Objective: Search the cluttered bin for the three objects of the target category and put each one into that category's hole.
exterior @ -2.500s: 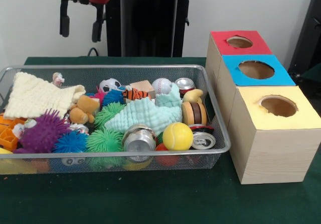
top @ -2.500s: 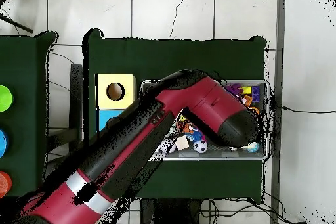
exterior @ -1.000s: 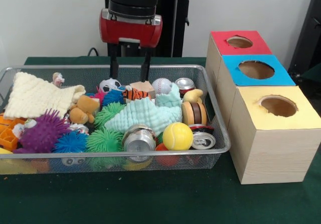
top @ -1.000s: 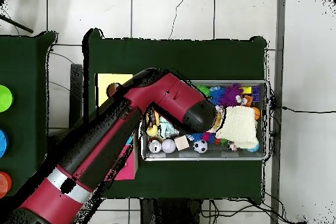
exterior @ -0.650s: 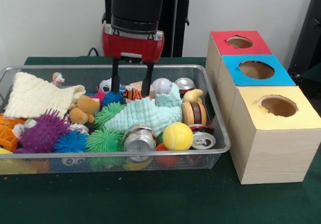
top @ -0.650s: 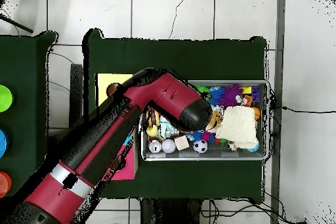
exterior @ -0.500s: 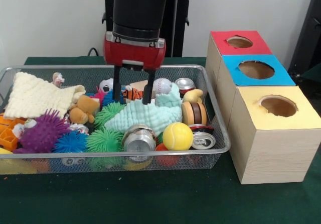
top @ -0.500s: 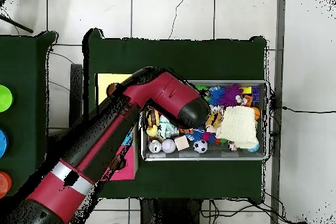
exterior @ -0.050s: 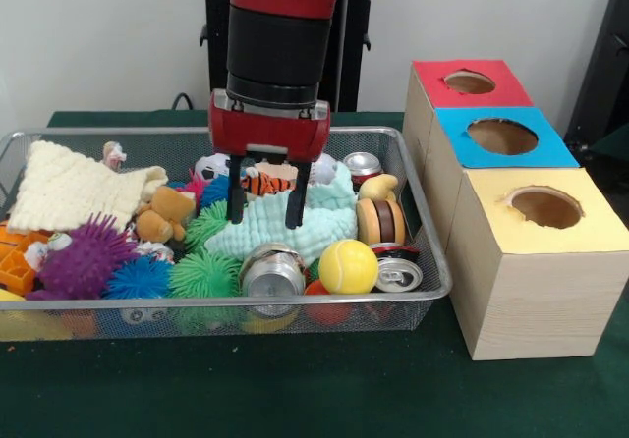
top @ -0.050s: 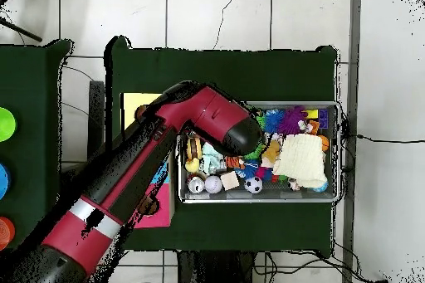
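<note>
My gripper [exterior @ -0.050s: 264, 218] stands open above the wire bin's contents, its two black fingers over the mint green cloth [exterior @ -0.050s: 314, 224]. A striped tiger toy [exterior @ -0.050s: 265, 183] lies just behind the fingers. Nothing is held. Around the cloth lie a silver can [exterior @ -0.050s: 272, 273], a second can [exterior @ -0.050s: 398, 275], a third can [exterior @ -0.050s: 363, 165], a yellow tennis ball [exterior @ -0.050s: 347, 266] and a soccer ball [exterior @ -0.050s: 210, 166]. In the overhead view the red arm [top @ -0.050s: 207, 126] covers the gripper and the bin's left part; the cream cloth [top @ -0.050s: 300, 160] shows.
Three boxes with holes stand right of the bin: red top [exterior @ -0.050s: 470, 82], blue top [exterior @ -0.050s: 502, 136], yellow top [exterior @ -0.050s: 545, 207]. A cream cloth [exterior @ -0.050s: 69, 188], teddy bear [exterior @ -0.050s: 165, 212], purple spiky ball [exterior @ -0.050s: 84, 256] and burger toy [exterior @ -0.050s: 381, 220] also fill the bin.
The arm swung in from the upper left, then came steadily down and slightly nearer the camera. Its open fingers are now above the mint cloth. Nothing in the bin has shifted.
</note>
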Controlling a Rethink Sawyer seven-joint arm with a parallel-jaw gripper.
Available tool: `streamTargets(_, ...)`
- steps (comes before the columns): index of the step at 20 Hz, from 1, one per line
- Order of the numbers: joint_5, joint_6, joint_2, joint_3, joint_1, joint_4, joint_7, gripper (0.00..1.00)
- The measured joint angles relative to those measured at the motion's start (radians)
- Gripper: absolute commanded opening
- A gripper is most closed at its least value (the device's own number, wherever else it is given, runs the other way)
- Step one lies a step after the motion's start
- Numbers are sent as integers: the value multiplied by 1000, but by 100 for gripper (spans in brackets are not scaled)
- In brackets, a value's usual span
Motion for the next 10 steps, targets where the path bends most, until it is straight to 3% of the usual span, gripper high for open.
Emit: streamTargets(10, 6, 0, 32, 0, 41, -4, 51, 100)
